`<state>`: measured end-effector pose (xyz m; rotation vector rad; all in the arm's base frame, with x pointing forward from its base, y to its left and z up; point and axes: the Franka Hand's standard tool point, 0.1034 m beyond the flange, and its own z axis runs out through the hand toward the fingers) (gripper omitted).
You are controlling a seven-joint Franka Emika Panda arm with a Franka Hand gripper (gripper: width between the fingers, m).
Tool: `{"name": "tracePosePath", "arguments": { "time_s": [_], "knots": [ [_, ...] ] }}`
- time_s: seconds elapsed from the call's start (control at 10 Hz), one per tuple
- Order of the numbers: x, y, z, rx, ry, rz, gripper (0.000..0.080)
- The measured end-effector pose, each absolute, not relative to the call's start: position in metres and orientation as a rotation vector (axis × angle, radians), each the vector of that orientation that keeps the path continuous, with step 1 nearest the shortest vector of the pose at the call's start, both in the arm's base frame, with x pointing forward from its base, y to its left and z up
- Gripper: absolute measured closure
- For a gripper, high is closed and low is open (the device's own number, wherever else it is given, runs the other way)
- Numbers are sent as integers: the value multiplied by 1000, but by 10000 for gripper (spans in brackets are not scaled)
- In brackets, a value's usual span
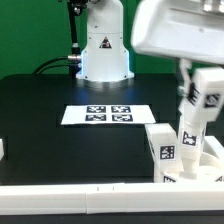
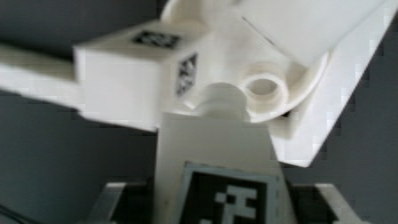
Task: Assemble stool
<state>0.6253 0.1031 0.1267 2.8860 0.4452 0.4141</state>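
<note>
My gripper (image 1: 199, 80) is shut on a white block leg (image 1: 201, 108) and holds it tilted over the stool's seat (image 1: 208, 166) at the exterior view's lower right. In the wrist view the gripper (image 2: 224, 206) clamps the tagged leg (image 2: 221, 150) between two fingers (image 2: 121, 200). The leg's far end is over the seat (image 2: 311, 110), near a round hole (image 2: 267, 88). Another tagged leg (image 1: 161, 150) stands at the seat's left side; it also shows in the wrist view (image 2: 128, 75). I cannot tell whether the held leg's tip is in a socket.
The marker board (image 1: 108, 114) lies mid-table in front of the robot base (image 1: 103, 50). A long white border rail (image 1: 80, 190) runs along the near edge. A small white part (image 1: 3, 150) sits at the exterior view's far left.
</note>
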Motion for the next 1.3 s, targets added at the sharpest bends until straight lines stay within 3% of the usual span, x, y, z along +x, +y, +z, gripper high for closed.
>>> {"name": "tracePosePath", "arguments": {
  "time_s": [0.5, 0.8, 1.3],
  "knots": [
    [635, 103, 121, 2840, 587, 487, 479],
    [658, 104, 116, 2760, 691, 774, 479],
    [656, 106, 112, 2776, 666, 756, 479]
  ]
}}
